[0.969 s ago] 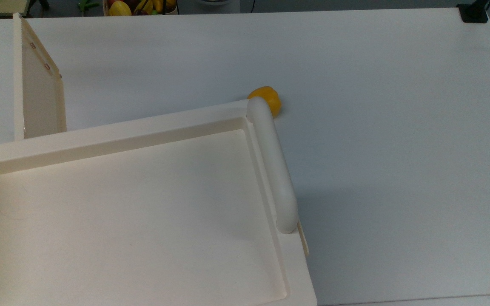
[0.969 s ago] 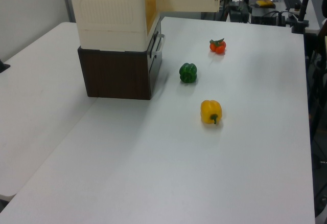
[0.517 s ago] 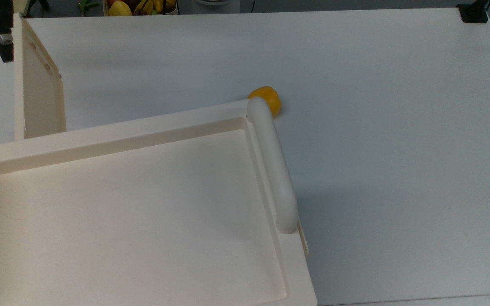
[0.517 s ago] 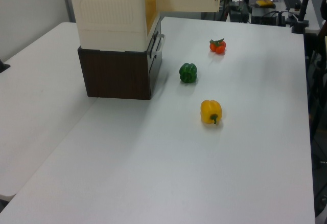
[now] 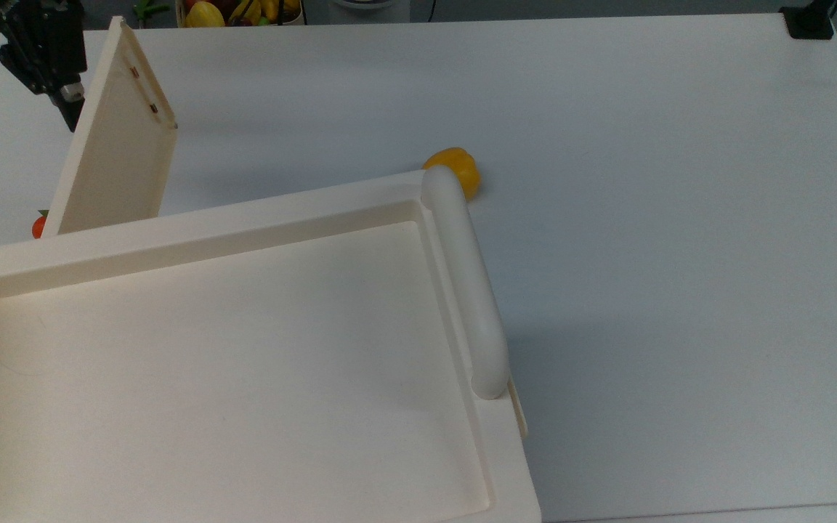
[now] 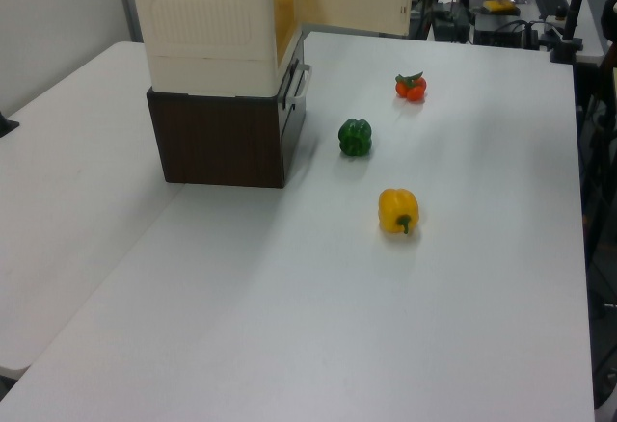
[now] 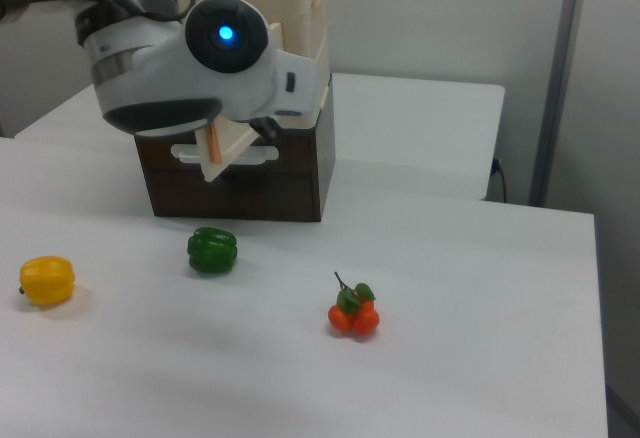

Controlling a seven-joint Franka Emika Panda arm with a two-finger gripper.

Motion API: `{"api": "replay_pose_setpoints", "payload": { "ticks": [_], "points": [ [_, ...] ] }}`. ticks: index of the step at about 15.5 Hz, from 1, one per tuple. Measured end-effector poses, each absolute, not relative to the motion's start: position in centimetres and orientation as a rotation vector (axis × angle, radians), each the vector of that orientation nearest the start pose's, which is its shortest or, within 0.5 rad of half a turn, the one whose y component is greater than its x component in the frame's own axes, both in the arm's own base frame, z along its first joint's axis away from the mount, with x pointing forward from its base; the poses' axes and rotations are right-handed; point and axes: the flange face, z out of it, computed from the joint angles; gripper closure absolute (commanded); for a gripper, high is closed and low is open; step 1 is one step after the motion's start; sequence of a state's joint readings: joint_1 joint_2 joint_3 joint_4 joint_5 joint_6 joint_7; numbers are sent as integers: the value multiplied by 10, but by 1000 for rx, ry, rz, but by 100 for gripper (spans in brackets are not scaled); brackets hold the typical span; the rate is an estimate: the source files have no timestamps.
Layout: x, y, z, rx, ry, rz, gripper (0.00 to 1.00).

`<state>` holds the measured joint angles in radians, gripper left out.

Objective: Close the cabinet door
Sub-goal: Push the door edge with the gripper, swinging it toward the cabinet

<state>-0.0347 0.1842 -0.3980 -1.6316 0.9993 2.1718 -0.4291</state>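
The gripper hangs at the far left corner of the table in the top view, touching or just beside the outer face of the cabinet door; it is clenched. The door stands ajar, hinged on the cabinet, its long axis running from the cabinet's top rim toward the table's far edge. The door lies to the top view's right of the gripper, so the closing push probably goes that way. No readable writing or brand marks show.

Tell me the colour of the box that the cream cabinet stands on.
Dark brown, seen best in the left view: the base box under the cabinet.
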Motion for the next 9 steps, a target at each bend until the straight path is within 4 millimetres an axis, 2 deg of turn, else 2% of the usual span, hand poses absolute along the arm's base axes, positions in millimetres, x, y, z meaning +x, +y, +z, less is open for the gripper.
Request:
{"api": "replay_pose_setpoints", "payload": {
  "ticks": [3,9],
  "points": [
    [625,-195,568,-2311,469,-813,100],
    [640,-152,568,-2288,434,-796,100]
  ]
}}
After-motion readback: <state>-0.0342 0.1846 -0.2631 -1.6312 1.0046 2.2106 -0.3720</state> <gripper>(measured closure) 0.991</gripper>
